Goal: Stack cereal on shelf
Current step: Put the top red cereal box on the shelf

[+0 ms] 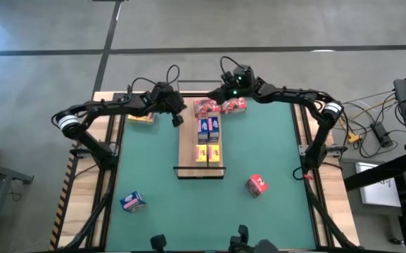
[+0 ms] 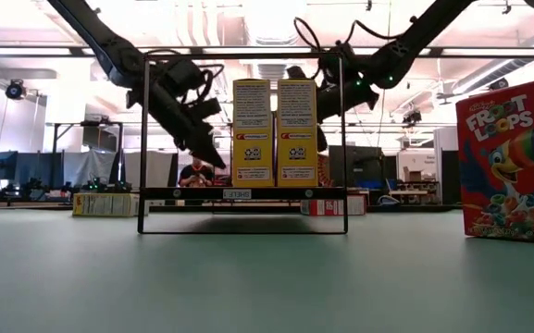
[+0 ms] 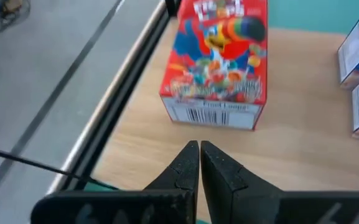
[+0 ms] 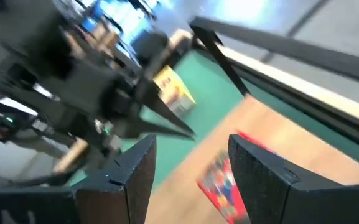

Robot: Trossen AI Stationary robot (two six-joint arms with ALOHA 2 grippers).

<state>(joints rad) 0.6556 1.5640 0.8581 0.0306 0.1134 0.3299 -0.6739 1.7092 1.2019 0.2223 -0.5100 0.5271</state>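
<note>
The right gripper (image 1: 225, 98) hangs over the far end of the shelf (image 1: 187, 144), fingers spread and empty, with two red boxes (image 1: 220, 107) lying just below it. The left gripper (image 1: 177, 119), fingers pressed together, points at the same boxes from beside the shelf. The step seems to be arranging the red row; next, the right gripper must lower around one box. A red box (image 1: 257, 185), a blue box (image 1: 132, 202) and a yellow box (image 1: 141, 118) wait on the mat (image 1: 273, 140).
</note>
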